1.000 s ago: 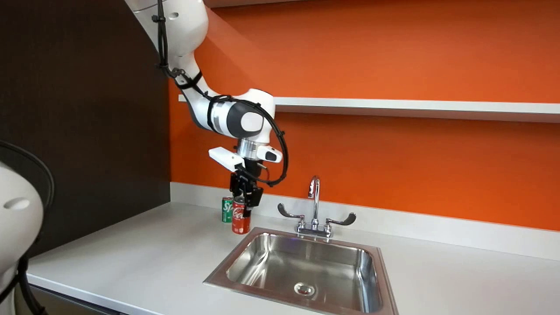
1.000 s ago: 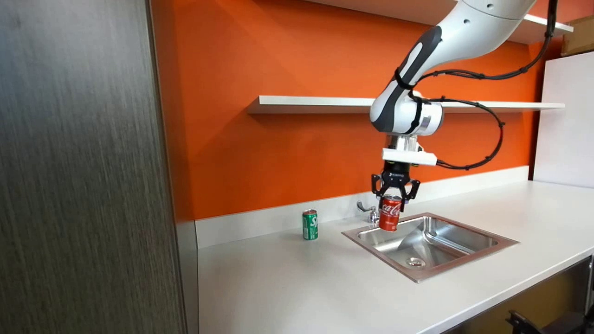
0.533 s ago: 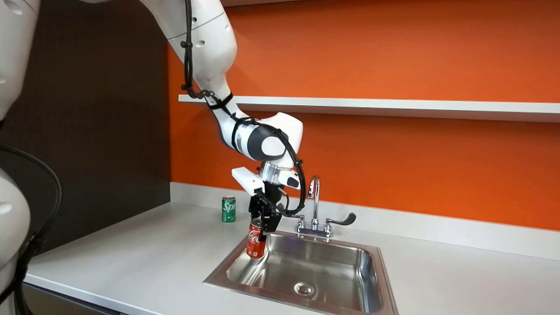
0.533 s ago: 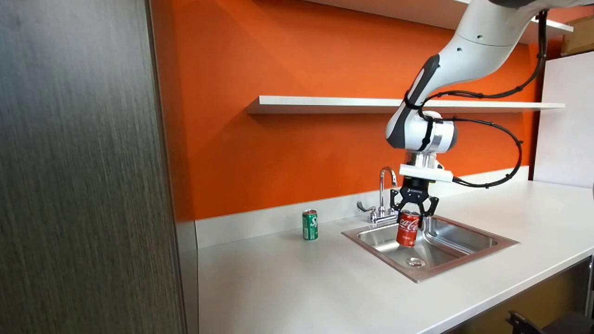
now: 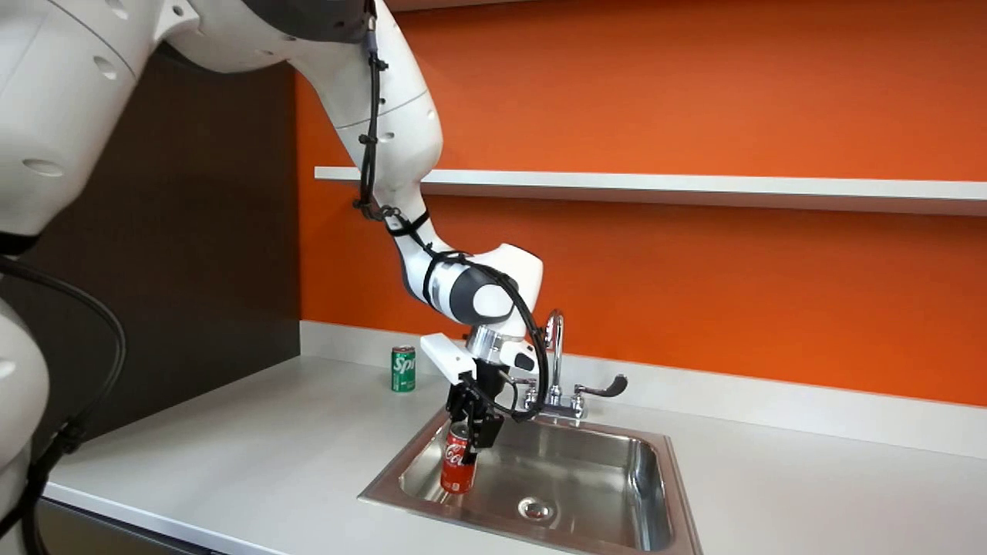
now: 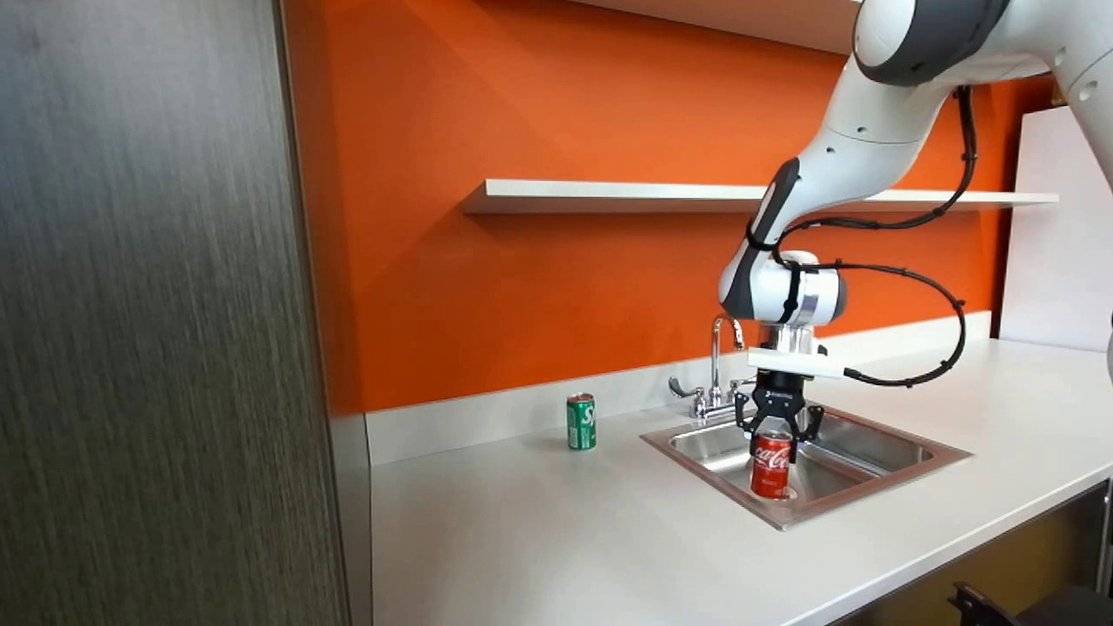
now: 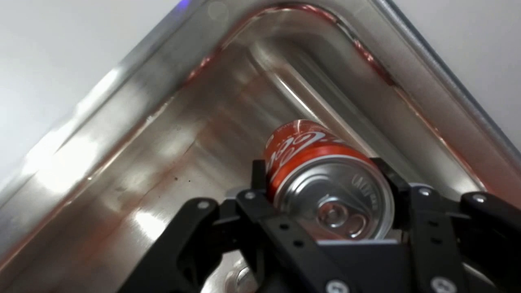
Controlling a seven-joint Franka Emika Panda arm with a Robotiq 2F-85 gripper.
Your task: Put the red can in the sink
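The red can [image 5: 456, 472] is upright within the sink [image 5: 574, 466], towards its left side in this exterior view. It also shows in an exterior view [image 6: 770, 476], inside the basin. My gripper [image 5: 467, 447] points down from above with its fingers on either side of the can. In the wrist view the gripper [image 7: 321, 169] has a finger against each side of the red can [image 7: 333, 191] near its silvery top. The sink floor [image 7: 195, 150] lies below, and the drain is partly hidden by the gripper. I cannot tell whether the can's bottom touches the floor.
The chrome faucet [image 5: 555, 362] with lever handles stands behind the sink, close to the arm. A green can [image 6: 581, 422] stands on the counter [image 6: 522, 530] left of the sink. A white shelf [image 5: 694, 185] runs along the orange wall above.
The gripper has carried the red can from beside the sink's left back corner over the rim, towards the front right, and lowered it into the basin. The green can has not moved.
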